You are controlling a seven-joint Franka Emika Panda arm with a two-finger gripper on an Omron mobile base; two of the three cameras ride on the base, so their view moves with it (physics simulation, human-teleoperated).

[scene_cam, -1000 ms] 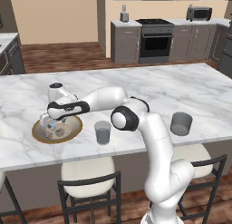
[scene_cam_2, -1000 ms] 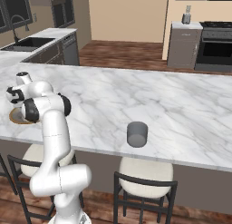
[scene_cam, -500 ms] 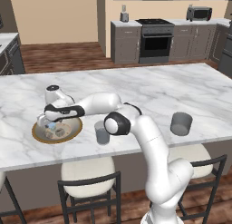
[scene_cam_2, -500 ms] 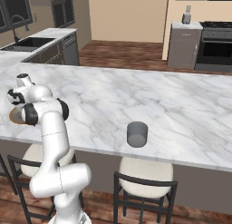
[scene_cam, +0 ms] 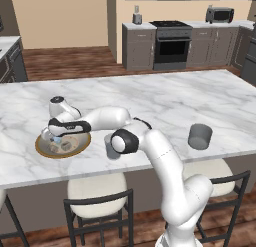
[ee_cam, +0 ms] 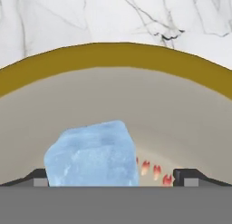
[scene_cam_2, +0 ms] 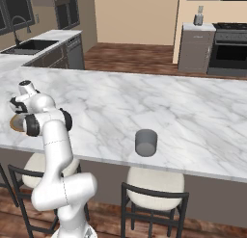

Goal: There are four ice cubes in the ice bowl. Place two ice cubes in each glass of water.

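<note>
Gripper (ee_cam: 110, 175) is down inside the bowl (ee_cam: 113, 57), fingers spread as wide as they go, holding nothing. One ice cube (ee_cam: 92, 155) sits between the two fingertips (ee_cam: 38, 177), low in the hand view, closer to one tip than the other. You can't tell from here whether either pad is touching it.

From the left base view the bowl (scene_cam: 45, 148) sits on the marble counter (scene_cam: 165, 98) near its front edge, with pale cubes (scene_cam: 59, 147) inside. One glass (scene_cam: 111, 146) stands just beside the bowl, partly hidden by the arm's elbow; the other glass (scene_cam: 200, 136) is well apart, further along the counter.

Handling, as I judge it:
- Cube is small, light, rigid, pale blue, translucent, with rounded corners. Probably slick, so expect it to squirt out if you pinch off-centre.
- Take it across two opposite flat faces, pads centred, not on the corners.
- Bowl inside is smooth, shallow, grey-beige under a gold-brown rim; a nudged cube will likely slide.
- Glasses are plain straight cylinders with narrow mouths, so release directly over the opening.

No cube in a glass yet, as far as I can see.
</note>
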